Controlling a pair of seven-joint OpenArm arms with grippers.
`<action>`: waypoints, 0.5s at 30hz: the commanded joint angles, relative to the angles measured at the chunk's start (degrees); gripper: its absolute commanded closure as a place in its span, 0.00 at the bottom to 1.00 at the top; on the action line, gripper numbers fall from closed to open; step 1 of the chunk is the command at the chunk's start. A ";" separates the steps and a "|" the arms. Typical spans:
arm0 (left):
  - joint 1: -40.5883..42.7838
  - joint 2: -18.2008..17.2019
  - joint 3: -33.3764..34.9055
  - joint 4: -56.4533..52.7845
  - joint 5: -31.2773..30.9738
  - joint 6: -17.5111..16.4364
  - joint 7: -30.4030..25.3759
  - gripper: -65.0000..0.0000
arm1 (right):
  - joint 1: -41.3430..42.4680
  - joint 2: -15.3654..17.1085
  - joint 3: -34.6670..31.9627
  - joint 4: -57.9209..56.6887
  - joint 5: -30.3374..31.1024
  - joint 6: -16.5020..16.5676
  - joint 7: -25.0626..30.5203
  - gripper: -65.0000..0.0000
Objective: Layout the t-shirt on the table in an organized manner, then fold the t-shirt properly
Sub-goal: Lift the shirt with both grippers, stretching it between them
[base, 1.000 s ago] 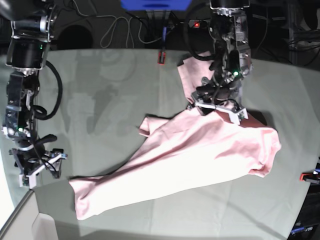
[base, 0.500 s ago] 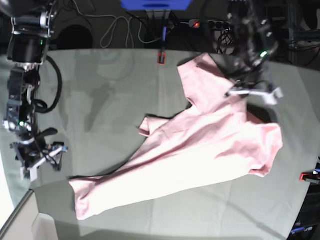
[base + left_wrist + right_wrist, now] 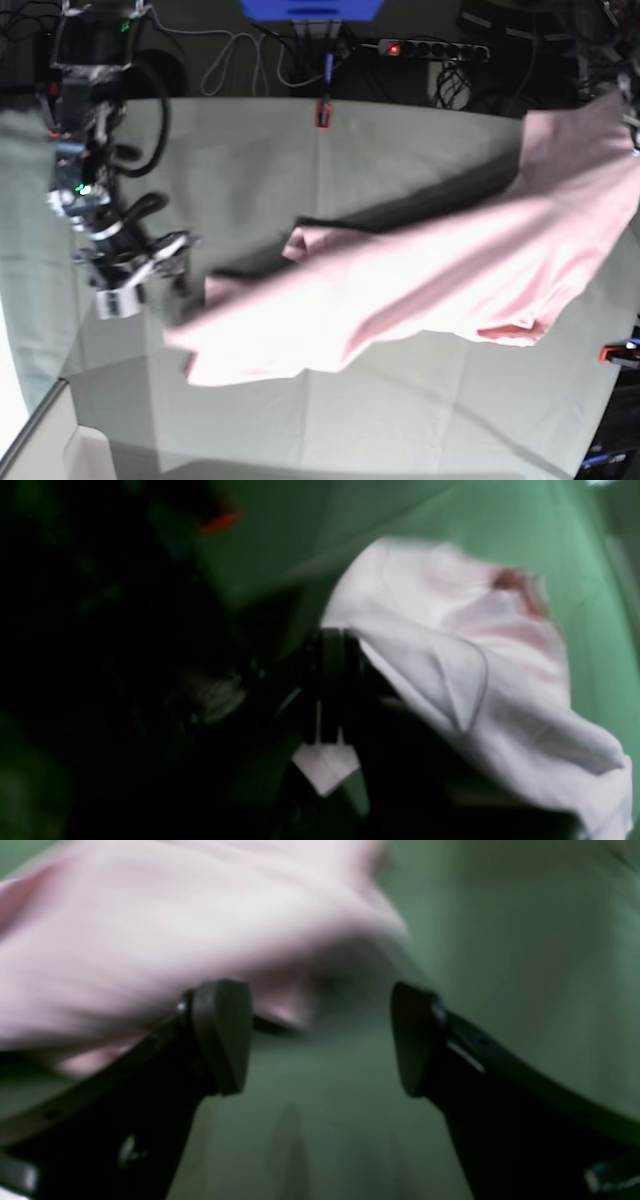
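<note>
The pale pink t-shirt (image 3: pixel 430 275) stretches in a long band from the far right corner down to the front left of the table (image 3: pixel 250 170). Its right end is lifted off the cloth and casts a shadow. In the blurred left wrist view my left gripper (image 3: pixel 332 645) is shut on a fold of the t-shirt (image 3: pixel 475 655), with a small flap poking out below the fingers. My right gripper (image 3: pixel 140 275) hangs open just left of the shirt's low end. In the right wrist view the right gripper (image 3: pixel 317 1040) is wide open, with the t-shirt (image 3: pixel 175 915) just beyond the left finger and nothing between the fingers.
A red-and-black clamp (image 3: pixel 323 113) sits at the table's far edge and another (image 3: pixel 620 352) at the right edge. Cables and a power strip (image 3: pixel 430 47) lie behind the table. A pale box corner (image 3: pixel 40 445) shows at the front left.
The left gripper shut on the shirt and carried its end up and far to the right, pulling the shirt taut. The right arm moved in toward the shirt's left end.
</note>
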 commanded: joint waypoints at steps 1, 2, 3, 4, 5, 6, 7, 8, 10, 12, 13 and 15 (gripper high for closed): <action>0.15 -1.30 -0.66 -0.01 -2.33 0.16 -1.12 1.00 | -0.20 -0.48 -0.92 1.12 0.33 0.62 0.90 0.33; 0.06 -1.30 -0.66 -0.89 -2.59 0.16 -1.12 1.00 | -0.82 -1.27 -1.89 1.21 0.33 0.62 0.90 0.33; -0.03 -1.30 -0.83 -1.15 -2.59 0.16 -1.12 1.00 | -1.26 -1.80 -2.85 1.21 0.33 0.62 0.90 0.33; -0.03 -1.30 -1.10 -1.15 -2.68 0.16 -1.12 1.00 | -1.43 -2.06 -3.56 1.03 0.24 0.62 0.90 0.33; -0.03 -1.30 -1.54 -0.89 -2.68 0.16 -1.12 1.00 | -1.61 -2.33 -4.00 0.86 0.24 0.53 0.90 0.33; -0.03 -1.30 -1.98 -0.80 -2.68 0.16 -1.12 1.00 | -1.61 -2.42 -4.17 0.51 0.24 0.53 0.90 0.33; -0.03 -1.30 -2.77 -0.80 -2.68 0.16 -1.12 1.00 | -1.87 -2.50 -4.17 -0.02 0.24 0.53 0.90 0.33; -0.03 -1.30 -3.73 -0.80 -2.77 0.16 -1.12 1.00 | -1.87 -2.50 -4.08 -0.72 0.24 0.53 0.90 0.33; -0.03 -1.39 -5.67 -0.89 -2.77 0.16 -1.12 1.00 | -1.87 -2.06 -4.08 -2.66 0.24 0.53 0.99 0.33; -0.03 -2.45 -7.16 -0.89 -2.86 0.16 -1.12 1.00 | -1.35 -0.92 -4.08 -5.65 0.24 0.53 1.25 0.33; -0.03 -3.06 -7.60 -0.89 -2.86 0.16 -1.12 1.00 | -0.64 -0.57 -4.08 -6.97 0.24 0.53 1.25 0.33; -0.03 -4.20 -8.57 -0.36 -2.86 0.16 -1.12 1.00 | 0.32 -0.13 -4.08 -9.69 0.24 0.53 1.25 0.33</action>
